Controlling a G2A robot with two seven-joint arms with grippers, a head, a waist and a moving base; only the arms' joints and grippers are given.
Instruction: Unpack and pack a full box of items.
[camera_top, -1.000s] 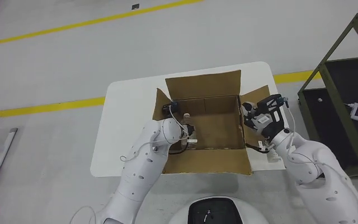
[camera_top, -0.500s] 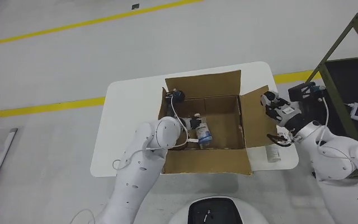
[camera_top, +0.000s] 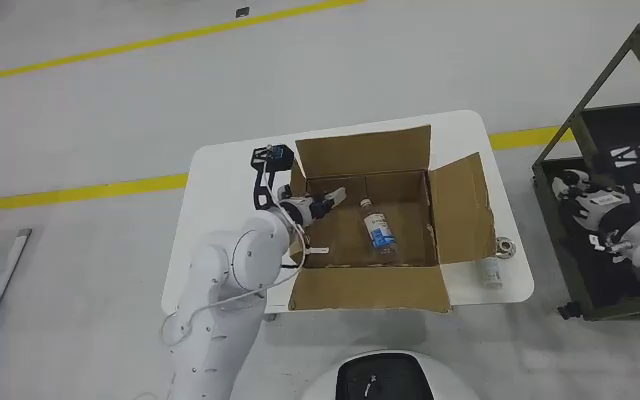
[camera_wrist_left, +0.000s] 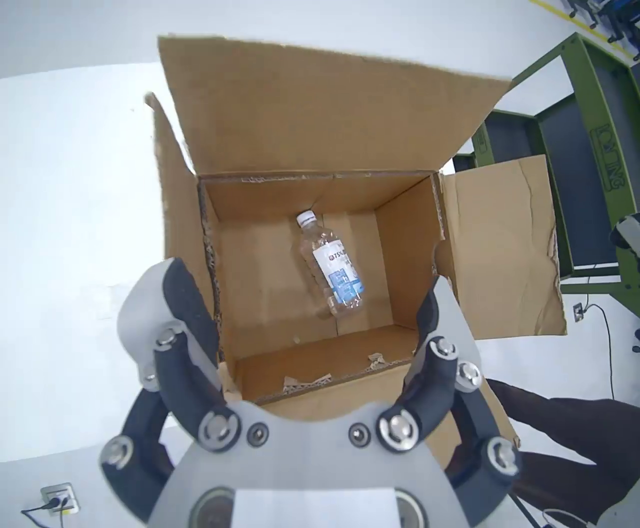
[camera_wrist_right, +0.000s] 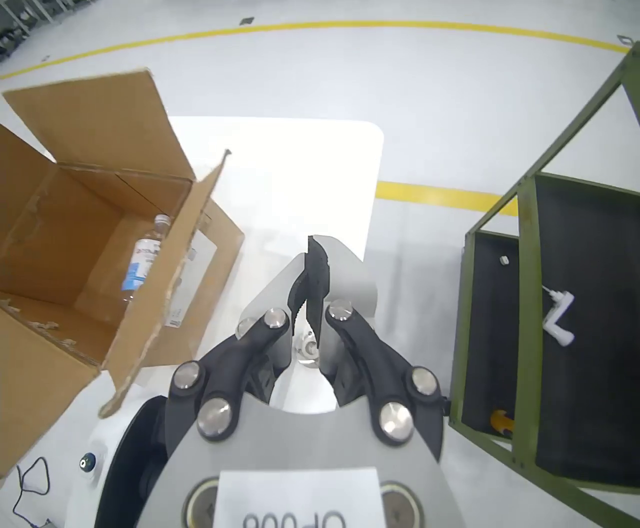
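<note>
Here: 1 bottle (camera_top: 378, 228) lying in 1 box (camera_top: 370, 287); left pincer (camera_wrist_left: 306, 282) spread, right pincer (camera_wrist_right: 314, 272) pressed together.

Industrial hall: yellow floor line (camera_top: 100, 190), green rack (camera_wrist_right: 526, 300).

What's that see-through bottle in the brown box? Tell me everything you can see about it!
The clear plastic bottle has a white cap and a blue-and-white label around its middle. It lies on its side, a little slanted, near the middle of the floor of the open brown cardboard box, with its cap toward the far wall. It touches only the cardboard floor. I cannot tell whether there is any liquid inside.
</note>
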